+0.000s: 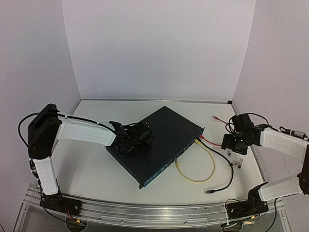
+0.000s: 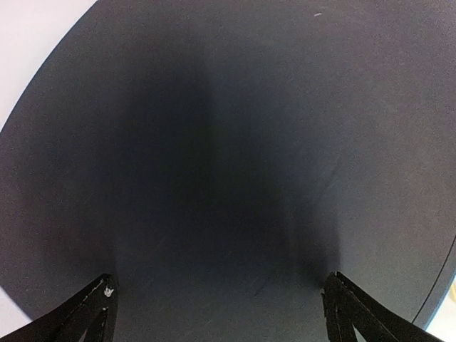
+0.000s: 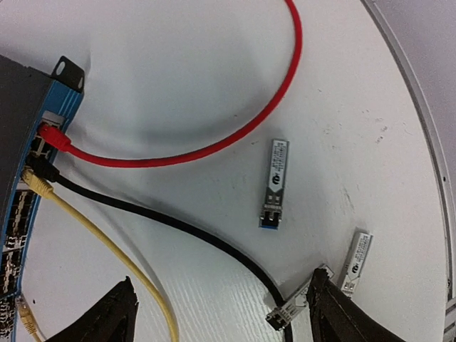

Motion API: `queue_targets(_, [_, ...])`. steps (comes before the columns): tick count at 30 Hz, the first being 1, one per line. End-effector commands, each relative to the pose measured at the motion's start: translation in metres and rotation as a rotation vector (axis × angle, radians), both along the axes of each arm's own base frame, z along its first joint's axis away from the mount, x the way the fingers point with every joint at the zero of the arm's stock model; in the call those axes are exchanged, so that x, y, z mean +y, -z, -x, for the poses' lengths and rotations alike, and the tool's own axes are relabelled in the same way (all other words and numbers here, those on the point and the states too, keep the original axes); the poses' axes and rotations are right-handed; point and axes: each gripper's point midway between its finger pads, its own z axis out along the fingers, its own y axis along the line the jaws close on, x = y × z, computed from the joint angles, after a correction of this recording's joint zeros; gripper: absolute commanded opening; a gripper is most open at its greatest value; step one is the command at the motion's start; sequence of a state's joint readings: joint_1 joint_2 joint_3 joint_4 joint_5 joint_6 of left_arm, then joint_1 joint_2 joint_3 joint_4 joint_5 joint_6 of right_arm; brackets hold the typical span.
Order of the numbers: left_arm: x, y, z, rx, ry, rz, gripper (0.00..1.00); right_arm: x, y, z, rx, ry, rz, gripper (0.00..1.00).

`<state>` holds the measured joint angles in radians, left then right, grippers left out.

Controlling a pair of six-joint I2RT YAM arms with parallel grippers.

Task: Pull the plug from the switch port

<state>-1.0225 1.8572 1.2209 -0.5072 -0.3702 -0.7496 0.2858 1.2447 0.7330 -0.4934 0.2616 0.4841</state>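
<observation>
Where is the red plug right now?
The red plug sits in the switch at the right wrist view's left edge, just above the black plug.

The switch (image 1: 166,137) is showing a matt dark blue-black top, while its port face (image 3: 55,103), at nine o'clock in the right wrist view, is showing bright blue. Against the white table (image 1: 91,169), a red cable (image 3: 214,146), a black cable (image 3: 178,226) and a pale yellow cable (image 3: 100,235) are standing out. The transceiver module (image 3: 273,182) at centre is showing silver with a blue end and a dark printed label.
</observation>
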Motion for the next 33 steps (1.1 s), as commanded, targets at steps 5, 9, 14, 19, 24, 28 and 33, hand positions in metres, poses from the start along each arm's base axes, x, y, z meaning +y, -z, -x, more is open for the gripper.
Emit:
queue_targets(5, [0.072,-0.026,0.037,0.033,-0.31,0.105,1.0,0.068,-0.012,-0.076,0.032,-0.265,-0.151,0.79])
queue_targets(9, [0.067,-0.019,0.029,0.027,-0.29,0.192,1.0,0.089,-0.012,-0.122,0.02,-0.346,-0.157,0.79])
queue_targets(14, [0.075,-0.004,0.006,0.045,-0.345,0.217,1.0,0.114,-0.004,-0.176,0.002,-0.433,-0.169,0.79])
queue_targets(19, [0.076,-0.004,-0.014,0.032,-0.367,0.31,1.0,0.128,0.011,-0.21,0.01,-0.486,-0.165,0.79])
queue_targets(24, [0.076,-0.007,-0.038,0.007,-0.376,0.347,0.99,0.154,0.023,-0.212,0.046,-0.562,-0.288,0.77])
queue_targets(28, [0.083,-0.003,-0.052,0.011,-0.384,0.352,0.99,0.17,0.036,-0.201,0.101,-0.615,-0.394,0.76])
queue_targets(33, [0.089,0.002,-0.064,0.013,-0.386,0.37,0.99,0.18,0.045,-0.187,0.149,-0.66,-0.461,0.74])
